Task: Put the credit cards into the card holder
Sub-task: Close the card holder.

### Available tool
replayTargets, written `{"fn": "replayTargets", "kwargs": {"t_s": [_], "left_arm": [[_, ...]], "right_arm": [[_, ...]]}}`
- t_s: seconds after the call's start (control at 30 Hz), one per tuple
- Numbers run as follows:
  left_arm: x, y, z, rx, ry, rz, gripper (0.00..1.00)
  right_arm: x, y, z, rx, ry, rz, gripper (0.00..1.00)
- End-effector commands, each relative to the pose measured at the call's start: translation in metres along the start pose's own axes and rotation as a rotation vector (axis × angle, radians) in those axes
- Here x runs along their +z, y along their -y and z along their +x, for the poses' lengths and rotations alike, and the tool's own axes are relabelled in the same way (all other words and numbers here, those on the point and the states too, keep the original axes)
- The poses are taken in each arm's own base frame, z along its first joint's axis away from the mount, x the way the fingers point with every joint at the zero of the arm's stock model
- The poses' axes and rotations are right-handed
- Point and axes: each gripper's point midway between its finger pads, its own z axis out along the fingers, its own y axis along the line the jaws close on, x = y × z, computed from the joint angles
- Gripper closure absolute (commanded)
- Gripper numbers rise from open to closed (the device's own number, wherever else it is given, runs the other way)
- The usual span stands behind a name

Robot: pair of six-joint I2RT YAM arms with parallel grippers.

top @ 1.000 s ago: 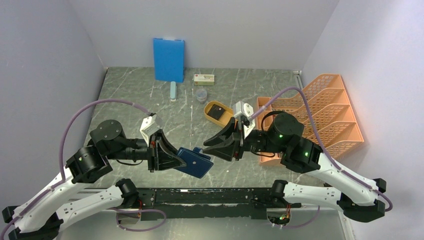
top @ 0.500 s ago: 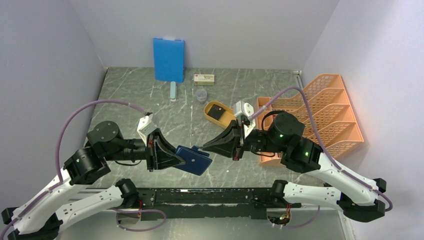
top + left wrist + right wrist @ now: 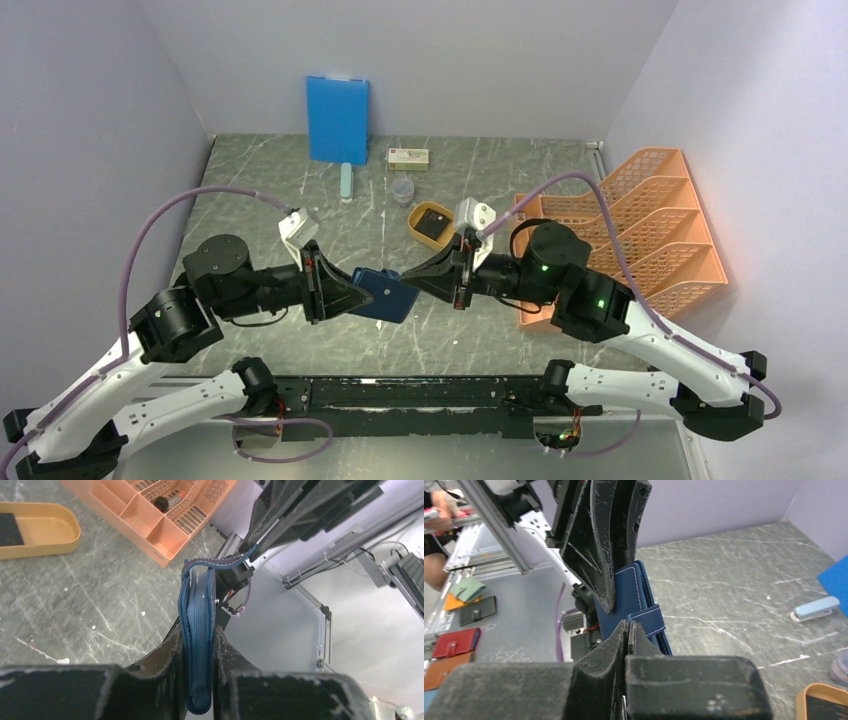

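My left gripper (image 3: pixel 368 296) is shut on the dark navy card holder (image 3: pixel 392 296), which it holds edge-up above the table's middle. In the left wrist view the holder (image 3: pixel 197 605) sits squeezed between my fingers (image 3: pixel 170 650), and its clasp tab (image 3: pixel 225 561) bends away toward the right gripper's tips. My right gripper (image 3: pixel 410 284) is shut, pinching that tab (image 3: pixel 651 620) at the holder's (image 3: pixel 626 587) edge. A flat black card (image 3: pixel 433 223) lies in the yellow-orange oval tray (image 3: pixel 416 231).
An orange mesh file rack (image 3: pixel 640 230) stands at the right. At the back are a large blue board (image 3: pixel 337 118), a light blue stapler (image 3: pixel 346 182), a small white box (image 3: pixel 408 157) and a small clear cup (image 3: pixel 402 190).
The right gripper closed onto the holder's tab. The left arm carried the card holder a little farther from the front edge.
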Motion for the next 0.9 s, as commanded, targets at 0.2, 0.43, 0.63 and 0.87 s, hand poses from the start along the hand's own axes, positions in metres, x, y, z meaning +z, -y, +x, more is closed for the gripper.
{"fn": "replayTargets", "kwargs": {"t_s": [0.2, 0.43, 0.63, 0.87], "left_arm": [[0.0, -0.013, -0.024, -0.178, 0.108, -0.129, 0.95], [0.005, -0.014, -0.02, -0.22, 0.075, -0.142, 0.95], [0.01, -0.014, -0.015, -0.256, 0.048, -0.139, 0.95], [0.012, -0.016, -0.016, -0.341, 0.062, -0.163, 0.95]], "right_arm": [[0.007, 0.032, 0.032, -0.005, 0.002, 0.15, 1.0], [0.012, 0.042, 0.044, 0.009, 0.012, 0.195, 1.0], [0.015, 0.045, 0.048, 0.013, 0.019, 0.207, 1.0], [0.016, 0.048, 0.057, 0.003, -0.003, 0.213, 1.0]]}}
